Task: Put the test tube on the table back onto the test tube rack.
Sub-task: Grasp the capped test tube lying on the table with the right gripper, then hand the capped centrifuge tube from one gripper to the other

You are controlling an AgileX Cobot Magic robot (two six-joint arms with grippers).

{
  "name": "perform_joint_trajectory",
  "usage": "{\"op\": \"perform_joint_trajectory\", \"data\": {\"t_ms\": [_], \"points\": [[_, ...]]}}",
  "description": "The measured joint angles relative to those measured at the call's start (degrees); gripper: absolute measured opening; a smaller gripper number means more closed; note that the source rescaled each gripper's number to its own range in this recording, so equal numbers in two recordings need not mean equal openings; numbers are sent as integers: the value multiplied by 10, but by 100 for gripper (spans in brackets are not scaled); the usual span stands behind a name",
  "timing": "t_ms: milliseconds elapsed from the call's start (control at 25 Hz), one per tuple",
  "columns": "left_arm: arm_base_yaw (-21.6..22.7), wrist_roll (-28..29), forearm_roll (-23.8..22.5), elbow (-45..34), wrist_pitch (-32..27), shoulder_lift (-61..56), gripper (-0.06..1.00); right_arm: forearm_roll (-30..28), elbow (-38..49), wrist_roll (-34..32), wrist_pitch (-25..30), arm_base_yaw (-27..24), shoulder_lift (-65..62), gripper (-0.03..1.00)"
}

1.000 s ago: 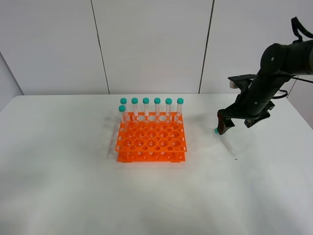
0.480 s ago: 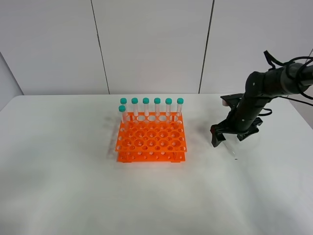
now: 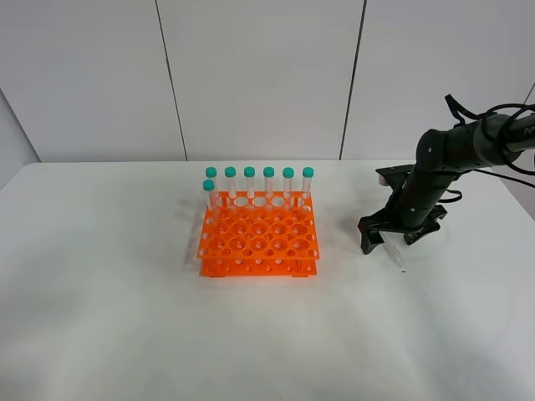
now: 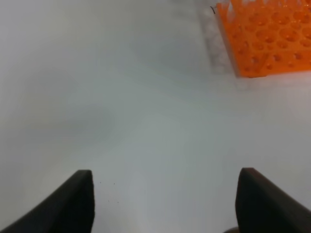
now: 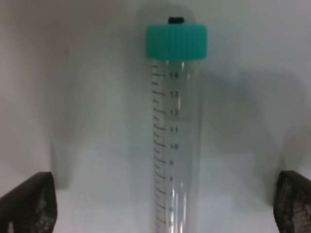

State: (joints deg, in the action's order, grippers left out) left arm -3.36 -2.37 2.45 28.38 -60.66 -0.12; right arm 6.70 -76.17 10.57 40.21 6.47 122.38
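Note:
The test tube (image 5: 174, 131) lies flat on the white table (image 3: 125, 317), teal cap away from the wrist camera, graduations facing up. In the exterior high view its clear pointed end (image 3: 396, 259) sticks out below my right gripper (image 3: 384, 240). My right gripper (image 5: 160, 204) is open and low over the table, one finger on each side of the tube, not touching it. The orange test tube rack (image 3: 257, 238) stands left of it, with several teal-capped tubes (image 3: 268, 182) upright along its back. My left gripper (image 4: 165, 208) is open and empty above bare table.
The rack's corner (image 4: 267, 34) shows at the far edge of the left wrist view. The left arm is out of the exterior high view. The right arm's cables (image 3: 493, 125) hang near the table's right edge. A panelled wall rises behind the table.
My right gripper has come down and slightly left, from above the tube's cap to low over the table, now straddling the tube. The tube and rack have not moved.

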Motion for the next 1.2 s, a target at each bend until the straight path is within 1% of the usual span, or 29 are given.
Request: {"op": "perform_joint_trajectory", "data": {"t_ms": [320,360,400,480,520,600,720,760,1000,1200], "points": [[0,0,0,0,0,0,100,-8,-3,0,2,0,5,97],[0,0,0,0,0,0,100,-9,-3,0,2,0,6,96],[0,0,0,0,0,0,100,-10,-3,0,2,0,6,92],[0,0,0,0,0,0,100,-11,-3,0,2,0,6,80],[0,0,0,0,0,0,100,-11,-3,0,2,0,6,72],[0,0,0,0,0,0,100,-11,-3,0,6,0,7,50],[0,0,0,0,0,0,100,-11,-3,1,14,0,7,0],[0,0,0,0,0,0,100,-10,-3,3,14,0,7,4],[0,0,0,0,0,0,100,-20,-3,9,24,0,-10,4],[0,0,0,0,0,0,100,-30,-3,11,53,0,-107,4]]}}
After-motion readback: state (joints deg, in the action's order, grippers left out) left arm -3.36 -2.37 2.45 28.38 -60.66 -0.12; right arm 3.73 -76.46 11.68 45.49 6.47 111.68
